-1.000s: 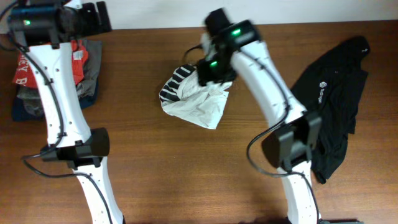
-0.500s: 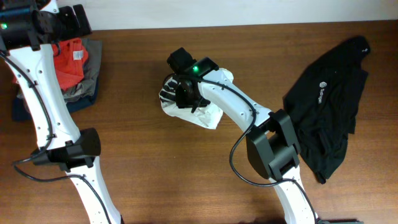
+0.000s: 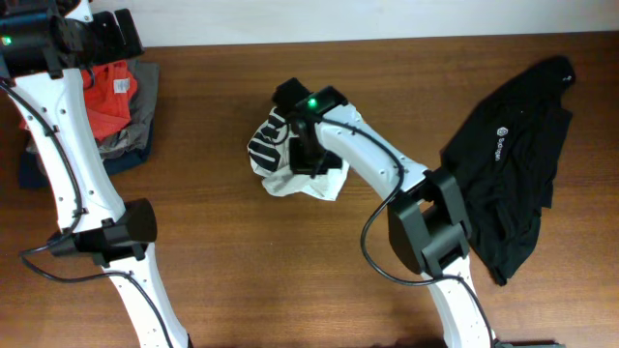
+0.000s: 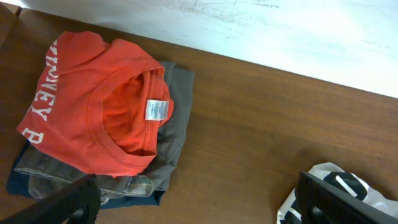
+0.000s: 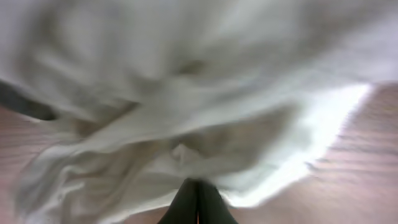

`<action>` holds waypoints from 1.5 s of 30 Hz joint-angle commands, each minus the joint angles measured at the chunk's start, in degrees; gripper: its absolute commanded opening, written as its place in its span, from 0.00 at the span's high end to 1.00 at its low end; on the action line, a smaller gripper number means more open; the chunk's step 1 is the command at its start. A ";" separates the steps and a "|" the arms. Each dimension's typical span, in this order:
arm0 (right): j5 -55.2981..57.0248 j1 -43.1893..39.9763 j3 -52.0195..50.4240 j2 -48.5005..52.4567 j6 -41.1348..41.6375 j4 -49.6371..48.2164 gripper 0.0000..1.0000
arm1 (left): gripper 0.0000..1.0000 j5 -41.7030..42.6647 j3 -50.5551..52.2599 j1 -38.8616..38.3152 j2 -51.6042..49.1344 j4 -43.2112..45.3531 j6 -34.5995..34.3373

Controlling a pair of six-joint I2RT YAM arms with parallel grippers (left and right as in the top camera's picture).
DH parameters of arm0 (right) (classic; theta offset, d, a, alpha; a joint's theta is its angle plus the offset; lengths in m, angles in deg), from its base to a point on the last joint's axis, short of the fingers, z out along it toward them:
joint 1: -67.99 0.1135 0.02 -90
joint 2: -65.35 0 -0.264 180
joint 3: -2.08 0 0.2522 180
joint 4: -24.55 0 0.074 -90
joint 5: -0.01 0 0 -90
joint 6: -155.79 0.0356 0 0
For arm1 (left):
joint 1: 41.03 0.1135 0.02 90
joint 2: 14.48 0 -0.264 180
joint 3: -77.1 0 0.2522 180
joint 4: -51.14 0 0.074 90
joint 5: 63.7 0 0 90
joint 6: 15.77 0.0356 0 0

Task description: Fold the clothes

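Observation:
The white T-shirt [image 3: 276, 164] with black letters lies crumpled mid-table; its edge also shows in the left wrist view [image 4: 289, 211]. My right gripper [image 3: 308, 157] is pressed down onto it. In the right wrist view its fingers [image 5: 198, 200] are shut together at a fold of the white cloth [image 5: 186, 106], which fills that view. A black garment [image 3: 513, 164] with a small white logo is spread out at the right. My left gripper [image 3: 124, 31] hovers open over the far left of the table, its fingers wide apart [image 4: 205, 208] with nothing between them.
A stack of folded garments with a red one on top [image 3: 114, 92] [image 4: 106, 106] sits at the far left, under my left arm. The table's back edge meets a white wall [image 4: 280, 31]. Both arm bases stand near the front edge.
My right gripper came down onto the white T-shirt, shifted slightly right and closed. The shirt has bunched under it. My left arm swung left earlier and has held still since.

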 commanded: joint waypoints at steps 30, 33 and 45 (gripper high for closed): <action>2.25 0.17 2.54 -4.96 -4.07 -0.83 0.45 | 0.01 -0.17 -0.39 0.02 -3.74 -0.26 0.92; 2.62 1.66 0.76 -4.94 -3.10 -3.54 0.47 | 0.01 -0.17 -0.39 0.02 -3.74 -0.31 0.94; 4.39 2.34 -4.24 -3.54 -1.44 -9.70 0.57 | 0.01 -0.17 -0.39 0.02 -3.74 -0.92 0.94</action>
